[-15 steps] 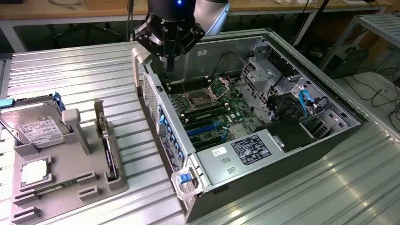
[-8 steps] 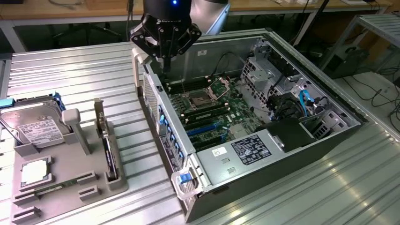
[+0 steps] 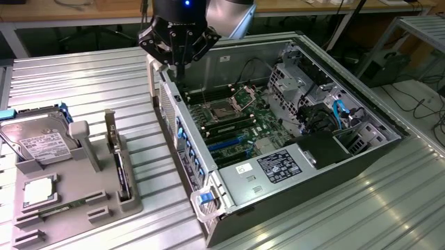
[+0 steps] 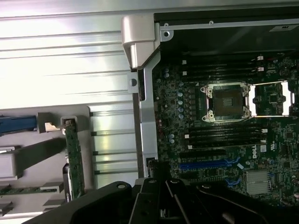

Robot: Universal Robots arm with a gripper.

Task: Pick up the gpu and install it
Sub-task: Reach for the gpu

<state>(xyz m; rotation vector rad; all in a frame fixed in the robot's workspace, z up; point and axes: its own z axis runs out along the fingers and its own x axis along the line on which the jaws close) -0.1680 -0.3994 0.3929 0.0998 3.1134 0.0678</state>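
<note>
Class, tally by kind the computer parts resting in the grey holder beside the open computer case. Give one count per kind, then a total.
Silver hard drive with white label: 1
Square silver processor chip: 1
Thin dark gpu card standing on edge: 1
Narrow green memory stick: 1
Total: 4

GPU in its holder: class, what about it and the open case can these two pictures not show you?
- gpu: exterior view, it stands nearly edge-on in the grey holder, so its faces stay unclear; wrist view, one end lies behind the gripper.
- hard drive label: exterior view, print too small to read.
- blue slots: wrist view, those beyond them are covered by the gripper.
</note>
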